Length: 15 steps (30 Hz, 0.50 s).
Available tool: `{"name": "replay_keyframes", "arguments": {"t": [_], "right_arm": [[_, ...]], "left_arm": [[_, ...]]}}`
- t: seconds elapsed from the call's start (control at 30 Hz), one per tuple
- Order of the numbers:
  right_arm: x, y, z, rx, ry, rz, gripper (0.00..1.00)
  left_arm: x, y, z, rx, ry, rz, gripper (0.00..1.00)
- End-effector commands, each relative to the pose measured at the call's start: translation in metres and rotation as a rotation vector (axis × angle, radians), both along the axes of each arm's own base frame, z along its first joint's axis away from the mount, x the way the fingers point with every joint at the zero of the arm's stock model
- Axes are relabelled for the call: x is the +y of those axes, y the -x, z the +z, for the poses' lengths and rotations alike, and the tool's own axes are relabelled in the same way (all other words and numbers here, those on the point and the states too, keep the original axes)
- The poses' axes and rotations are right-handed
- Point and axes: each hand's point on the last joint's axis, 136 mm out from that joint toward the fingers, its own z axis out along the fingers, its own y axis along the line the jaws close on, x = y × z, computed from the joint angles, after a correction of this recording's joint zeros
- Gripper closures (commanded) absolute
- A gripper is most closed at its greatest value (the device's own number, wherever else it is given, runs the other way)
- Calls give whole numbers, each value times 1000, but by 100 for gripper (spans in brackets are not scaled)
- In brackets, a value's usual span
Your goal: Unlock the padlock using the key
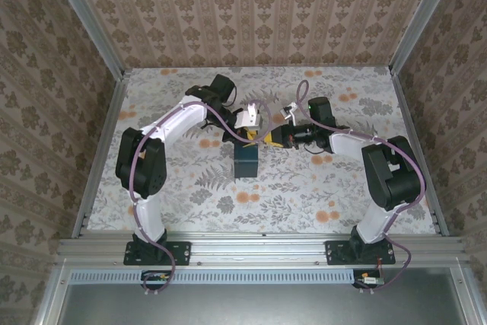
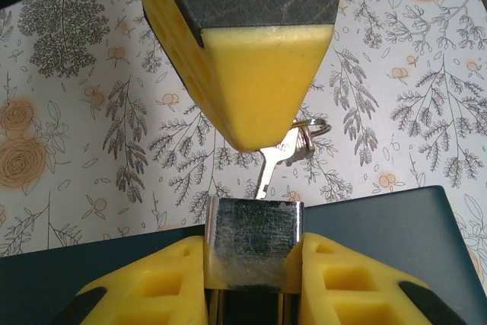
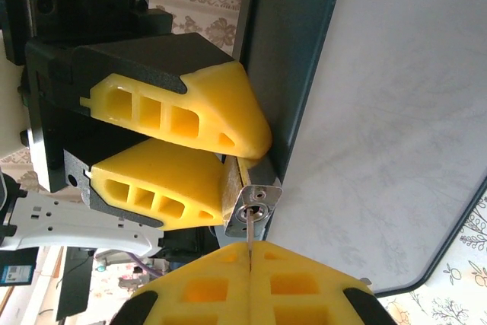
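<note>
Right wrist: key (image 3: 249,234) being pinched by right gripper (image 3: 249,253), blade being aimed straight into padlock (image 3: 257,202) just ahead, tip touching; padlock being clamped by left gripper (image 3: 240,169), by blue box (image 3: 293,66).

Table: floral-print top, one item resting directly on it.
The table (image 1: 190,188) has a pale surface printed with grey leaves and orange blooms, running flat from the metal rail (image 1: 259,247) at the near edge to the far wall. A dark blue box (image 1: 246,163) stands on it about mid-table, between left and right. The left wrist view shows the same print on the table (image 2: 76,112) beyond the box (image 2: 396,234).
</note>
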Motion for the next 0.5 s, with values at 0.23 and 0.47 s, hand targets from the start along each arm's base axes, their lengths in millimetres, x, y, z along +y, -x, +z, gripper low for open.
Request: {"name": "replay_keyframes", "arguments": {"t": [0.23,0.47], "right_arm": [[5,-1,-5,-22,11,-13,100],[12,-2,4,-47,-21,15,100]], "left_arm": [[-13,13,3,58,65,-32,78],[-16,14,5,53,79,-35,70]]}}
